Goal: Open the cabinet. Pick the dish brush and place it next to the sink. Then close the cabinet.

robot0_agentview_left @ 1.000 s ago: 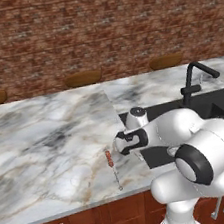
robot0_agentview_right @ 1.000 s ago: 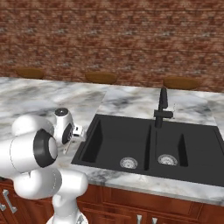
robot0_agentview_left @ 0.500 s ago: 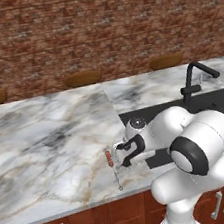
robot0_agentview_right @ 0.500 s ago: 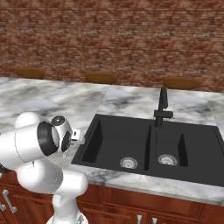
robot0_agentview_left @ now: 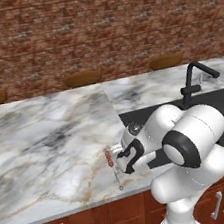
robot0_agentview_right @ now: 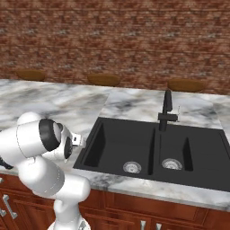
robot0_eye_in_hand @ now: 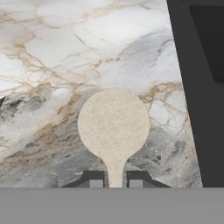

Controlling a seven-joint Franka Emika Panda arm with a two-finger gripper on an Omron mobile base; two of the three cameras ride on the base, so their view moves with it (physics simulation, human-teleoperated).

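Low centre of hand view: gripper open around dish brush neck, round tan head over grey-veined marble counter, black sink at right edge; brick wall behind; no legible writing.
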